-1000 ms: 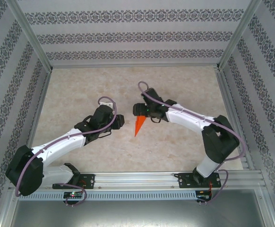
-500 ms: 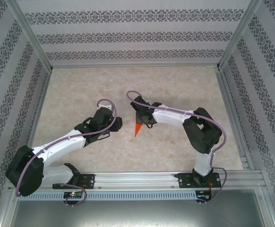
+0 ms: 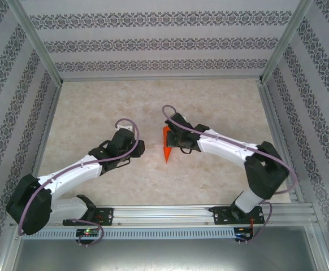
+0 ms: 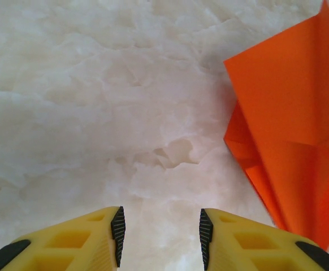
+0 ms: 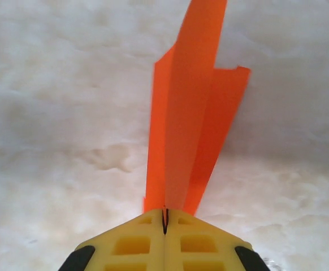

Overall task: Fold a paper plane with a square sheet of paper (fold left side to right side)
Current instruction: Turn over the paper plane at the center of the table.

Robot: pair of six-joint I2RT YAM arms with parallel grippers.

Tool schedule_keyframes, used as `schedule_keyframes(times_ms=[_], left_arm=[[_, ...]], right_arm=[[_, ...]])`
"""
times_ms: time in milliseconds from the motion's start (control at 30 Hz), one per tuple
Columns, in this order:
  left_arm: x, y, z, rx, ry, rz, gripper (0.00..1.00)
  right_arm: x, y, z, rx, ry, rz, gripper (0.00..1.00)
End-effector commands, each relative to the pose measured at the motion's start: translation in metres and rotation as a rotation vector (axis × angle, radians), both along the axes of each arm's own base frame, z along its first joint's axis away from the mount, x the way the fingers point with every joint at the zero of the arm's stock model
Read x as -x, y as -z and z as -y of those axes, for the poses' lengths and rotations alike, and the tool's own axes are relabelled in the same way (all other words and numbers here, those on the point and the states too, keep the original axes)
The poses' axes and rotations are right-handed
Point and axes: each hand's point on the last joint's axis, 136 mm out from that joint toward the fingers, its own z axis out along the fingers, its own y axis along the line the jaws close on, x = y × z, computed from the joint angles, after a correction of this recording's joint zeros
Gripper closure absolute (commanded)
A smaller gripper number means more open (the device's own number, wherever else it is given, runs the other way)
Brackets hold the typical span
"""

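The square sheet of paper (image 3: 166, 147) is bright orange and folded into a slim pointed wedge, the paper plane shape, at the middle of the marble table. My right gripper (image 3: 173, 139) is shut on its wide end. In the right wrist view the folded layers (image 5: 190, 113) rise straight out from between the closed fingertips (image 5: 165, 217). My left gripper (image 3: 141, 148) sits just left of the paper, apart from it. It is open with bare table between its fingers (image 4: 160, 237). The orange paper (image 4: 291, 130) lies to its right in the left wrist view.
The marble tabletop (image 3: 96, 107) is ringed by patterned walls and aluminium frame posts (image 3: 51, 79). A metal rail (image 3: 170, 213) carrying both arm bases runs along the near edge. Open table lies behind and to both sides of the arms.
My right gripper has gone from open to shut on the paper's wide end, and the right arm has shifted over it. The paper now stands more upright. The left arm has barely moved.
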Motion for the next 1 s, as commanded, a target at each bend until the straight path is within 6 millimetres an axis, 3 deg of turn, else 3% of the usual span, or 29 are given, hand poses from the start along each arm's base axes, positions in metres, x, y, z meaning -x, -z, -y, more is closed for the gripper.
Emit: schedule_keyframes(times_ms=[0, 67, 133, 300, 433, 600, 700, 800, 967], left_arm=[[-0.005, -0.018, -0.014, -0.041, -0.044, 0.045, 0.57], [-0.004, -0.022, -0.017, -0.043, -0.057, 0.055, 0.56], [-0.004, -0.025, -0.020, -0.045, -0.063, 0.062, 0.56], [-0.002, -0.023, -0.021, -0.045, -0.066, 0.049, 0.55], [-0.001, -0.021, -0.017, -0.031, -0.061, 0.035, 0.55], [-0.001, -0.022, -0.015, -0.026, -0.057, 0.032, 0.54], [-0.001, -0.021, -0.016, -0.029, -0.057, 0.033, 0.53], [-0.002, -0.020, -0.017, -0.030, -0.060, 0.035, 0.48], [-0.003, -0.021, -0.014, -0.010, -0.059, 0.045, 0.35]], right_arm=[[0.016, -0.016, -0.015, -0.138, -0.122, 0.001, 1.00], [0.022, -0.011, -0.012, -0.192, -0.135, -0.028, 1.00], [0.027, 0.009, -0.003, -0.231, -0.115, -0.080, 1.00], [0.033, 0.075, 0.045, -0.164, 0.003, -0.204, 0.96], [0.033, 0.086, 0.078, -0.081, 0.065, -0.193, 0.82], [0.037, 0.071, 0.118, 0.112, 0.102, -0.151, 0.65], [0.042, 0.050, 0.115, 0.104, 0.056, -0.123, 0.58], [0.056, 0.031, 0.091, 0.053, -0.038, -0.117, 0.51], [0.080, 0.033, 0.061, 0.045, -0.108, -0.160, 0.40]])
